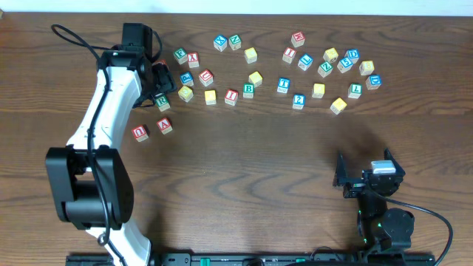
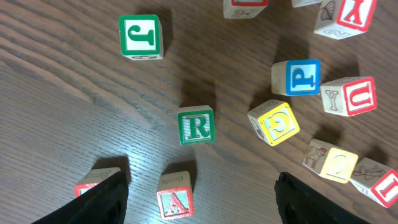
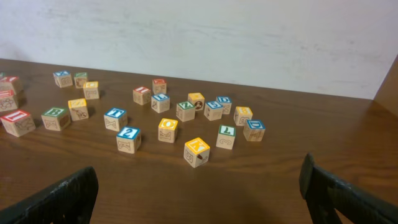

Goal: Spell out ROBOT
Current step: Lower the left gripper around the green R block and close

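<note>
Lettered wooden blocks lie scattered across the far half of the table. A green R block point(image 1: 162, 101) point(image 2: 196, 125) lies just in front of my left gripper point(image 1: 161, 78) point(image 2: 202, 208), which is open and empty above the table. A red A block point(image 1: 164, 125) point(image 2: 174, 196) lies between its fingers in the left wrist view. A green B block point(image 1: 248, 90) point(image 3: 55, 118) and a blue T block point(image 1: 284, 85) point(image 3: 115, 118) lie further right. My right gripper point(image 1: 363, 177) point(image 3: 199, 199) is open and empty near the front right, far from the blocks.
A green J block point(image 2: 140, 36), blue P block point(image 2: 297, 77), yellow G block point(image 2: 274, 122) and red U block point(image 2: 351, 96) crowd around the R. Another red block point(image 1: 140, 133) lies left of the A. A white wall point(image 3: 249, 37) backs the table.
</note>
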